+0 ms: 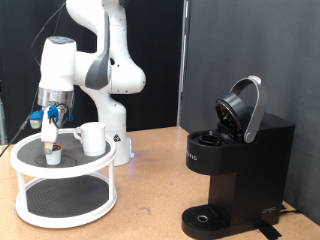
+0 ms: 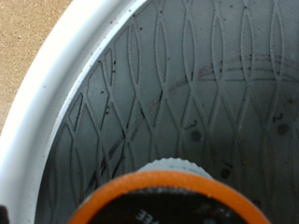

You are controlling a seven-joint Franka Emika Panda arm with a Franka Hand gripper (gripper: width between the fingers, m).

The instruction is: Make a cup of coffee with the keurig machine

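A: One arm was in use. At the exterior view's left, the gripper (image 1: 52,128) hung directly over the pod (image 1: 52,152) on the top tier of the white stand (image 1: 30,162). Contact could not be confirmed from that view.

B: Finger state?

A: Cannot tell. The fingers were too small in the exterior view and did not appear in the wrist view. That view showed only the pod (image 2: 166,196) at the frame edge, orange-rimmed, on the stand's patterned grey surface, with the white rim (image 2: 56,112) curving past. With the finger state unclear, no hold was recorded.

B: Position of the cup?

A: The cup (image 1: 92,138) stood upright on the same tier, just beside the pod on its right, apart from the gripper.

B: And further right?

A: The keurig (image 1: 235,165) stood well apart from the stand, at the exterior view's right. Its lid (image 1: 243,106) was raised, exposing the chamber. The drip base (image 1: 205,216) carried nothing.

B: Step in hand?

A: Judged as pod pickup, early in the task: lid already open, pod not loaded, cup not placed.

B: Requirements for the move?

A: Fingers centred on the pod's rim, a vertical descent, and clearance from the adjacent cup. An off-centre closure could tip the pod or nudge the cup.
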